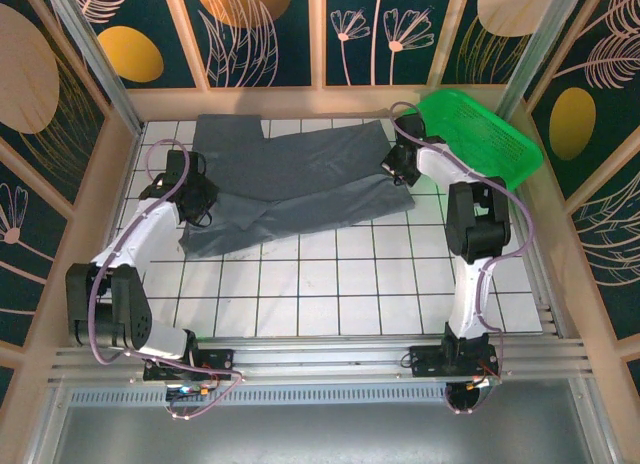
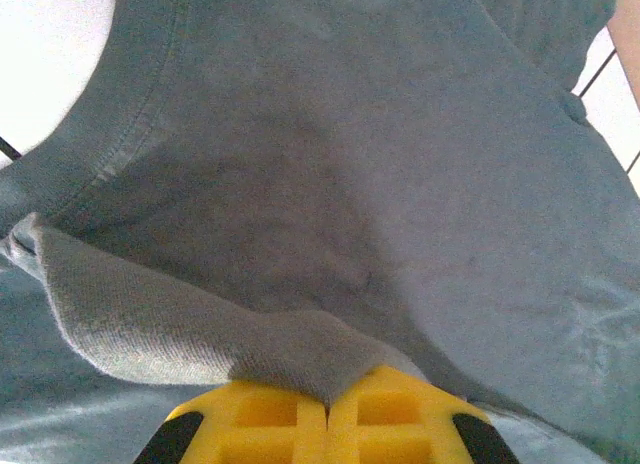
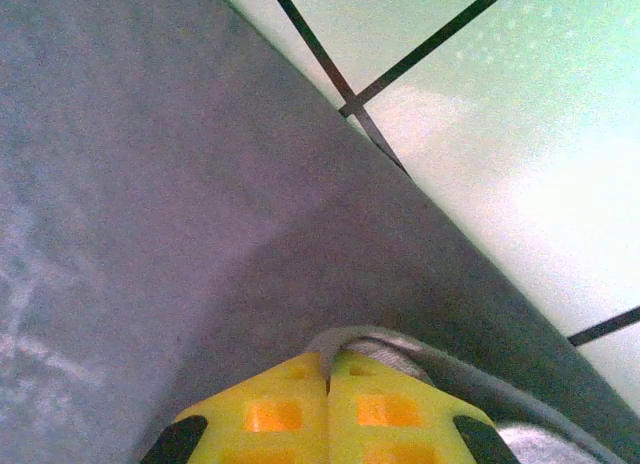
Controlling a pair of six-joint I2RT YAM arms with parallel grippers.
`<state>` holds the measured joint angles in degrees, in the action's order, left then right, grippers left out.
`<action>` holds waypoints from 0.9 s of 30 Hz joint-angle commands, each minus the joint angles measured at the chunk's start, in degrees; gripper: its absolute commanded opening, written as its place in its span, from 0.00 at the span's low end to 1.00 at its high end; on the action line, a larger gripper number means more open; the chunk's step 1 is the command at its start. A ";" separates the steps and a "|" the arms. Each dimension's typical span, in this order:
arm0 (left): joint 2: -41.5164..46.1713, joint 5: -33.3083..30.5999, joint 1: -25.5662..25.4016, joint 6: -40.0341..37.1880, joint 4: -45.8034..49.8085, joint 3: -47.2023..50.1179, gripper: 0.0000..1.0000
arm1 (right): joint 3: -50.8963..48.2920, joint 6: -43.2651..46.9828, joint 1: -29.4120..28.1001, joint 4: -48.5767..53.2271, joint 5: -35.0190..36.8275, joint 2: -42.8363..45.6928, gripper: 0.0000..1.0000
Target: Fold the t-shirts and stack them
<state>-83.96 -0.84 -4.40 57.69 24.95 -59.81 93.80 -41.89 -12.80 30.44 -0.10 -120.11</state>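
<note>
The white tiled table (image 1: 400,284) carries one dark slate-grey t-shirt (image 1: 300,184), spread partly folded and wrinkled across its far half, from the far-left corner over to just short of the green mesh basket (image 1: 485,134), which stands tilted in the far-right corner. The left gripper (image 1: 195,199) sits at the shirt's left edge, its yellow fingers (image 2: 260,419) closed tight on a raised fold of cloth near the collar. The right gripper (image 1: 400,169) sits at the shirt's right edge beside the basket, its fingers (image 3: 390,414) likewise pinched together on the hem.
</note>
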 commanded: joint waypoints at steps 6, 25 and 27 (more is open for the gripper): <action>-1.36 -1.18 3.17 -3.56 1.18 -1.86 0.56 | 2.56 5.33 1.70 1.14 0.72 0.76 0.55; -1.33 9.76 3.24 5.33 -11.61 17.50 0.22 | -12.49 12.04 -1.57 -7.30 -2.21 3.76 0.17; -3.85 9.57 3.26 5.02 -12.25 16.69 0.21 | -11.79 12.36 -1.36 -5.73 -0.21 1.55 0.14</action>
<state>-85.27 8.08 -1.34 62.02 15.77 -41.60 80.23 -31.14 -14.22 23.75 -1.98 -115.24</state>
